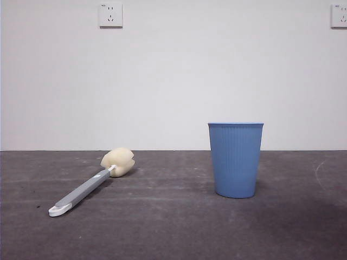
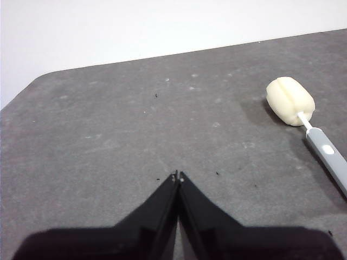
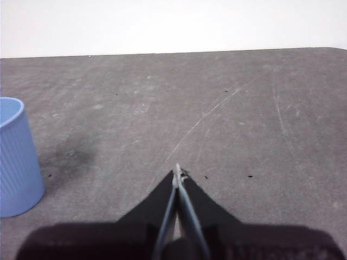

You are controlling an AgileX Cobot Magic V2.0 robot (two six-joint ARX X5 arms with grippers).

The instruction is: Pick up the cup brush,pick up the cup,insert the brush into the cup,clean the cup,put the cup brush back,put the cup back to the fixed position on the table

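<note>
The cup brush [image 1: 89, 185] lies flat on the table [image 1: 173, 227] at the left, its cream-yellow sponge head farther back and its white looped tip nearer the front. The blue ribbed cup [image 1: 235, 158] stands upright right of centre. My left gripper [image 2: 178, 176] is shut and empty above bare table, with the cup brush [image 2: 303, 111] off to its side and apart from it. My right gripper [image 3: 178, 169] is shut and empty, with the cup [image 3: 16, 157] standing off to its side, apart from it. Neither arm shows in the front view.
A white wall [image 1: 173, 76] with two sockets stands behind the table's far edge. A rounded table corner [image 2: 38, 81] shows in the left wrist view. Pale scratches [image 3: 217, 114] mark the table near my right gripper.
</note>
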